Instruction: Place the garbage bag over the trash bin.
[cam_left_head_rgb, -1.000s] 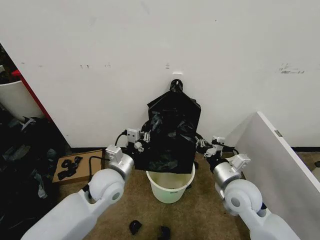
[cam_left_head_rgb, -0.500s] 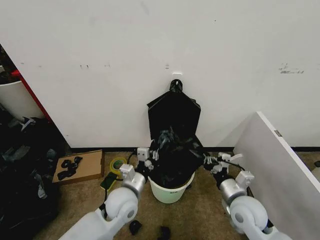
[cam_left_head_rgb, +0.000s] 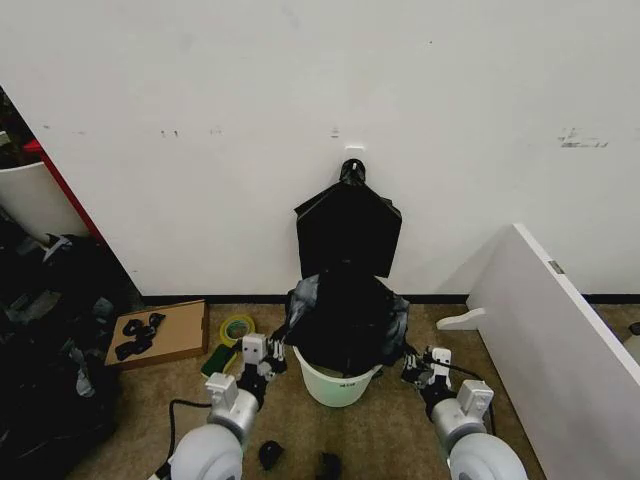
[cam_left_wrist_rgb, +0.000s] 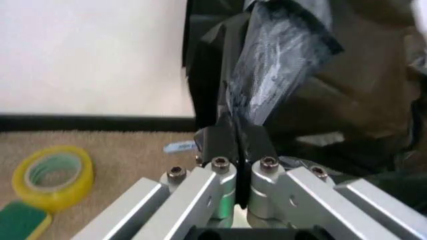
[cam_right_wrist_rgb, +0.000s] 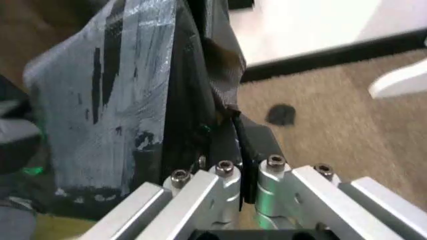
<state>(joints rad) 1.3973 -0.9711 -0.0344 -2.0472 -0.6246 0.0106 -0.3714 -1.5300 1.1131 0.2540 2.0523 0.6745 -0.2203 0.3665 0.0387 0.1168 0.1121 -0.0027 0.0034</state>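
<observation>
Since a second ago both grippers have come down from chest height to either side of the trash bin (cam_left_head_rgb: 335, 384), and the garbage bag (cam_left_head_rgb: 346, 318) has come down with them, off the hanging bundle of black bags (cam_left_head_rgb: 348, 232) and over the bin's mouth. The left gripper (cam_left_head_rgb: 268, 357) sits just beside the bin's left rim, its fingers (cam_left_wrist_rgb: 217, 142) pressed together on a fold of the bag's edge; the right gripper (cam_left_head_rgb: 413, 366) is at the right rim, likewise clamped on the film (cam_right_wrist_rgb: 133, 95). The bag is thin, glossy and crinkled, stretched pale where it is pulled taut, and it hides the rim's upper part while the smooth white tapered wall below stays bare. The bin stands near the wall, with brown carpet (cam_left_head_rgb: 390, 430) open in front. A yellow tape roll (cam_left_head_rgb: 236, 328) lies left of it, and a white panel (cam_left_head_rgb: 560, 330) slants well to the right.
</observation>
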